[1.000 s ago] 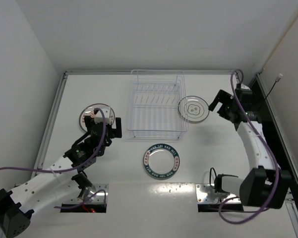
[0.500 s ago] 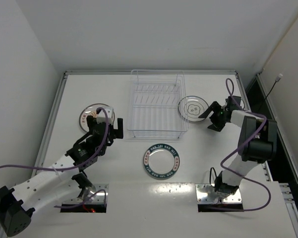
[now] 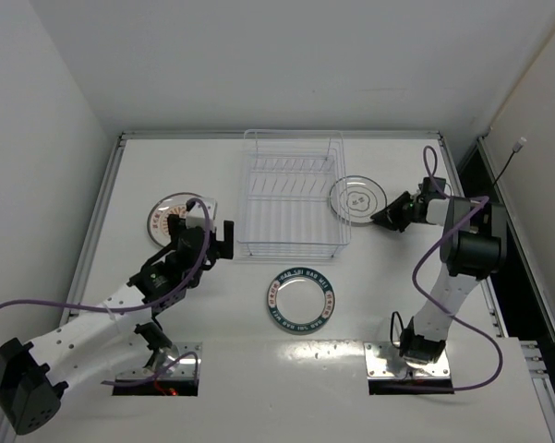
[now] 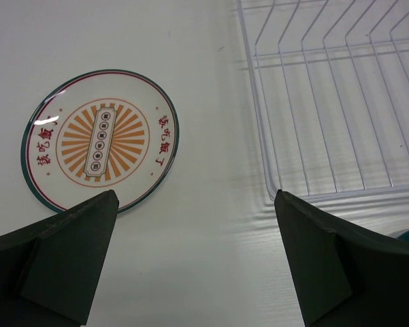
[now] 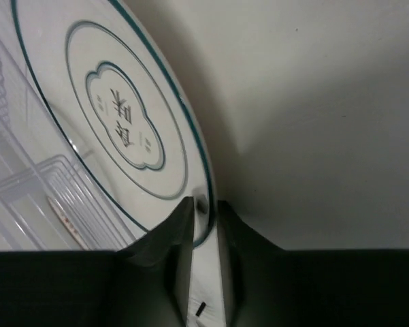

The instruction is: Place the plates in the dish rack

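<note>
Three plates lie around the dish rack [image 3: 291, 203]. The greyish plate with a dark rim [image 3: 355, 197] sits against the rack's right side. My right gripper [image 3: 386, 218] is shut on its near-right rim; in the right wrist view both fingers [image 5: 180, 228] pinch the plate's edge [image 5: 203, 178]. The sunburst plate [image 3: 169, 213] lies left of the rack, partly hidden by my left arm. My left gripper [image 3: 223, 238] hovers open between that plate [image 4: 100, 139] and the rack's corner [image 4: 272, 184], holding nothing [image 4: 196, 197]. The teal-lettered plate [image 3: 300, 300] lies in front of the rack.
The rack's wire floor and tines [image 4: 340, 102] fill the upper right of the left wrist view. Its wire side [image 5: 20, 184] stands just left of the gripped plate. Raised table rails [image 3: 102, 221] run along the left, back and right.
My right gripper dropped to the greyish plate's right edge and shut on its rim; the plate shifted slightly toward the rack. My left gripper crept a little toward the rack, still open.
</note>
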{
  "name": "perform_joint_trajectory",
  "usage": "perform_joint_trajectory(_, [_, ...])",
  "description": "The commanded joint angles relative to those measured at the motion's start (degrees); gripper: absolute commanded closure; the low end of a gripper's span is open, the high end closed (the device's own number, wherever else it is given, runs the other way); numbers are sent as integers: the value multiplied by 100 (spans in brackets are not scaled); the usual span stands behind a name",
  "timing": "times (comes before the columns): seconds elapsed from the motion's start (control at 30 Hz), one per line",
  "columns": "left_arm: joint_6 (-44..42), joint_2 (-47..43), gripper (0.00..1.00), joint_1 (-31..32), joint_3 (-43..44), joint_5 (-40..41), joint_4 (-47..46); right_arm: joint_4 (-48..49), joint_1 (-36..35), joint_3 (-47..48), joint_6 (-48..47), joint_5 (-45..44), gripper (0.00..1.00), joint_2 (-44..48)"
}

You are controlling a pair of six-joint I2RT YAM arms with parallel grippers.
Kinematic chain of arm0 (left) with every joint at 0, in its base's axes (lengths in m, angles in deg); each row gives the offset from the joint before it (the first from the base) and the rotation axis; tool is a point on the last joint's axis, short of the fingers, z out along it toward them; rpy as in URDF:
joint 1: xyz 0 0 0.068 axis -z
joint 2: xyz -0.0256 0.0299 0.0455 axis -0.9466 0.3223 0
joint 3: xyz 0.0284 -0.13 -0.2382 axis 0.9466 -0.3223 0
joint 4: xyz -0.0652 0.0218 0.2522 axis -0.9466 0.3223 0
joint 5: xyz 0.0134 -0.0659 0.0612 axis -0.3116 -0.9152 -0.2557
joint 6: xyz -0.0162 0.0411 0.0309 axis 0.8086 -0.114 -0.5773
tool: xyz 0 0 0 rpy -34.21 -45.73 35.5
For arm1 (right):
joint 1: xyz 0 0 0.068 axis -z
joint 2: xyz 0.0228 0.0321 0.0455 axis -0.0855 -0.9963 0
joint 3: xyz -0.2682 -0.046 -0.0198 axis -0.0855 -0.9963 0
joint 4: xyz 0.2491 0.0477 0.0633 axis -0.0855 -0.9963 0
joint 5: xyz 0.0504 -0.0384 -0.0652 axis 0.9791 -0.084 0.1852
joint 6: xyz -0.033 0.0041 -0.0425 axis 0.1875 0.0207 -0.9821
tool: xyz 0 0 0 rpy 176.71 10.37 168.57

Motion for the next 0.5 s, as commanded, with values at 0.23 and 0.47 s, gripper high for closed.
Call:
perform_joint_trajectory(0.23, [-47, 88, 0, 56, 240, -79, -208, -373, 266, -525, -486, -1304, 100, 1556])
perform_joint_trajectory(0.47, [-47, 88, 0, 56, 293, -132, -156, -1181, -586, -175, -917, -3766, 100, 3896])
